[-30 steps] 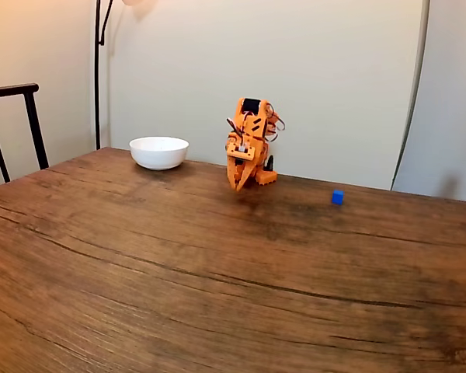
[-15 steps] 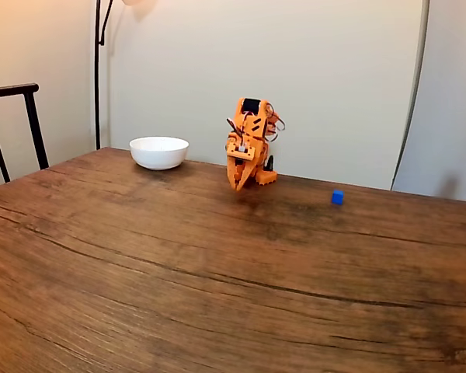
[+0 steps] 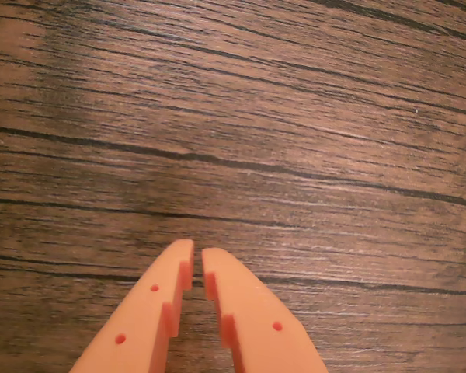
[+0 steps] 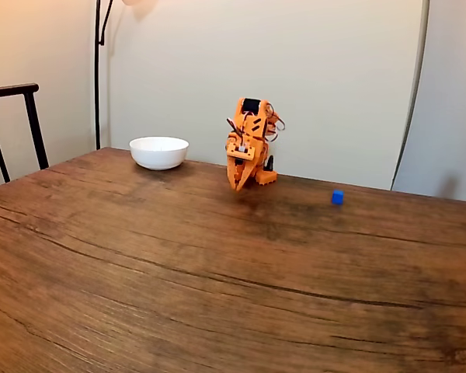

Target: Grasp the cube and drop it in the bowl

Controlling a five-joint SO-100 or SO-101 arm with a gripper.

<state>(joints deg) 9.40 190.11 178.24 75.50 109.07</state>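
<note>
At the far edge of the table [image 4: 217, 264], in the fixed view, the orange arm [image 4: 251, 140] sits folded with its gripper [image 4: 238, 185] pointing down, just above the wood. To its left the bowl [image 4: 159, 152] rests on the table; well to its right the cube [image 4: 338, 197] lies alone, clear of arm and bowl. Seen from the wrist view, the gripper [image 3: 198, 256] hangs over bare wood grain, its jaws nearly together with only a narrow slit between them, holding nothing.
</note>
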